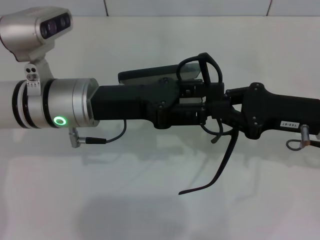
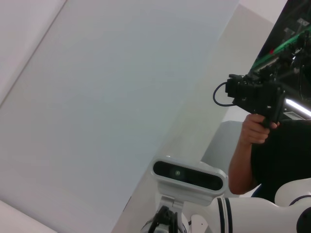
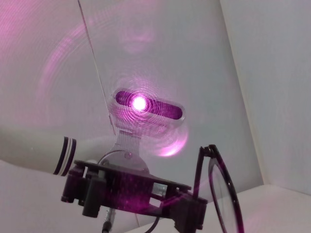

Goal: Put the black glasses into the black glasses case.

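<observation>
Left hand (image 1: 192, 107): reaches in horizontally above the white worktop (image 1: 150, 200), meeting the right hand at mid-scene; finger state cannot be told, the fingers being lost among black parts. Silver wrist collar with a lit green ring (image 1: 60, 121) and a wrist camera (image 1: 35, 32) sit on this arm, on the far side of the hand from the glasses.

Right hand (image 1: 220, 107): reaches in from the opposite side, tip against the left hand's tip; its fingers are closed.

Black glasses (image 1: 220, 155): held up off the worktop at the junction of the two hands. One slender temple arm hangs down and curves away below the hands; another dark loop rises above them. In the right wrist view the frame (image 3: 221, 194) stands upright with a clear lens, just beside the left hand's black body. Which hand carries them cannot be told.

Black glasses case (image 1: 150, 74): lies on the worktop just behind the left hand, partly hidden by it; lid position cannot be told.
</observation>
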Tool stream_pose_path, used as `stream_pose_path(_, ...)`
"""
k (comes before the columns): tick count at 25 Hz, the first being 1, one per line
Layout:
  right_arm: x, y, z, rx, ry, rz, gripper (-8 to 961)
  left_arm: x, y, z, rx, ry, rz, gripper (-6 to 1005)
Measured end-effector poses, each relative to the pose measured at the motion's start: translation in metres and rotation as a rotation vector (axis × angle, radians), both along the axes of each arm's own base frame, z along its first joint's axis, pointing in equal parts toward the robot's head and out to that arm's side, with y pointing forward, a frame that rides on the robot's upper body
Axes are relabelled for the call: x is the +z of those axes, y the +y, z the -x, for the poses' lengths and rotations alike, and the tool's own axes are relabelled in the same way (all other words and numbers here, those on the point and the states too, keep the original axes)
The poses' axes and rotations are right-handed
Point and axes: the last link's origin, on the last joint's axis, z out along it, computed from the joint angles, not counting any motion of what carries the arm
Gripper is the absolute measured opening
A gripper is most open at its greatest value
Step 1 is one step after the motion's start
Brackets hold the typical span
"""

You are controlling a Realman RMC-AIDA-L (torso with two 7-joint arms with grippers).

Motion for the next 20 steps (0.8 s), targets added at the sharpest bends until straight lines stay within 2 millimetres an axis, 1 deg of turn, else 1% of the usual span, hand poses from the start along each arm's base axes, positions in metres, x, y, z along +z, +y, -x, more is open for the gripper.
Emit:
stream_pose_path(4, 0.003, 0.002, 0.000, -0.012, 0.011, -0.015, 121, 0.000, -0.001, 0.000, -0.005, 0.003, 0.003, 628)
stream_pose_path(8, 0.013, 0.008, -0.011, -0.085, 0.053, -0.072, 121, 0.007, 0.000, 0.003, -0.014, -0.013, -0.025, 627)
stream_pose_path(10, 0.019, 0.010, -0.016, -0.116, 0.081, -0.092, 121, 0.013, 0.000, 0.009, -0.008, -0.017, -0.068, 627)
stream_pose_path(14, 0.034, 0.010, -0.020, -0.134, 0.148, -0.125, 121, 0.024, 0.006, 0.031, 0.058, 0.031, -0.149, 627)
stream_pose_path(17, 0.044, 0.009, -0.021, -0.144, 0.209, -0.159, 121, 0.016, 0.009, 0.038, 0.089, 0.094, -0.154, 626)
stream_pose_path(20, 0.048, 0.008, -0.016, -0.130, 0.261, -0.159, 121, 0.001, 0.007, 0.036, 0.062, 0.160, -0.113, 626)
